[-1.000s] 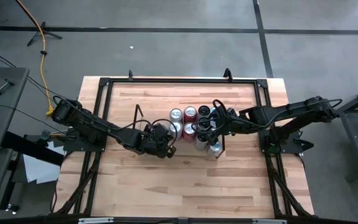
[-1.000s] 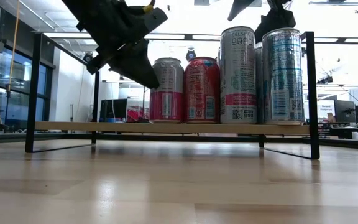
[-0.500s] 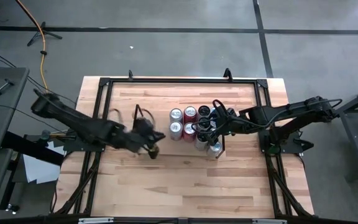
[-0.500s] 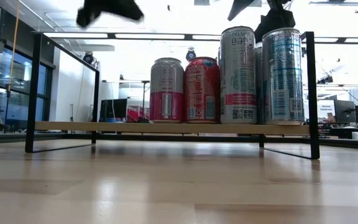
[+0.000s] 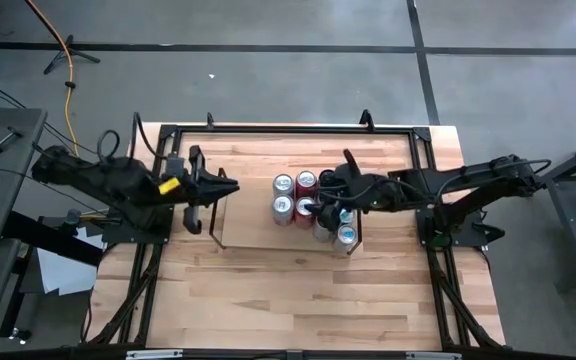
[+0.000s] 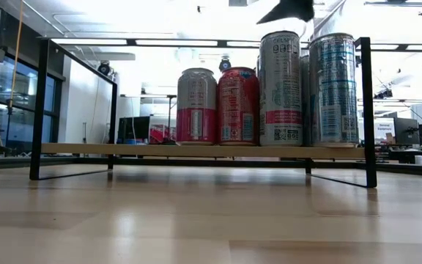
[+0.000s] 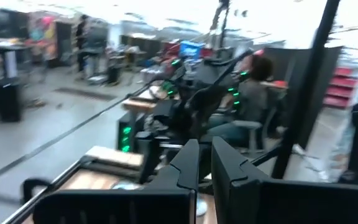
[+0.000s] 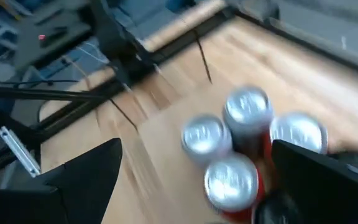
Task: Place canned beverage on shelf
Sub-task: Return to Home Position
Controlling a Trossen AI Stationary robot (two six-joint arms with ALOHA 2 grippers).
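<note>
High view first, asks the EDITOR: where do the drinks stand?

REPORTER: The cans (image 5: pixel 283 207) stand upright in a tight cluster on the right half of the shelf (image 5: pixel 243 222), which lies mid-worktop (image 5: pixel 268 295). Its left half is bare. The low view shows a pink can (image 6: pixel 196 106) and a red can (image 6: pixel 238 106) side by side, with taller cans (image 6: pixel 280 88) beside them near the right wire frame (image 6: pixel 365 110).

EDITOR: And the arms?

REPORTER: The right gripper (image 5: pixel 326 196) hangs just above the cluster, released. Its wrist view shows the fingers (image 8: pixel 84 180) spread wide over the silver tops, carrying nothing. The left gripper (image 5: pixel 230 187) sits by the shelf's left end, drawn nearly closed and empty.

EDITOR: So the stocking looks done. What makes a clean retreat?

REPORTER: My read: the right arm should rise straight up until it clears the tallest tops, and only then draw back toward its own side — a sideways pull at this height could clip a tall can and topple its neighbours. Keeping the fingers spread helps. The left arm has little in its way beyond the left wire frame (image 6: pixel 42 103); it should lift before swinging away.
</note>
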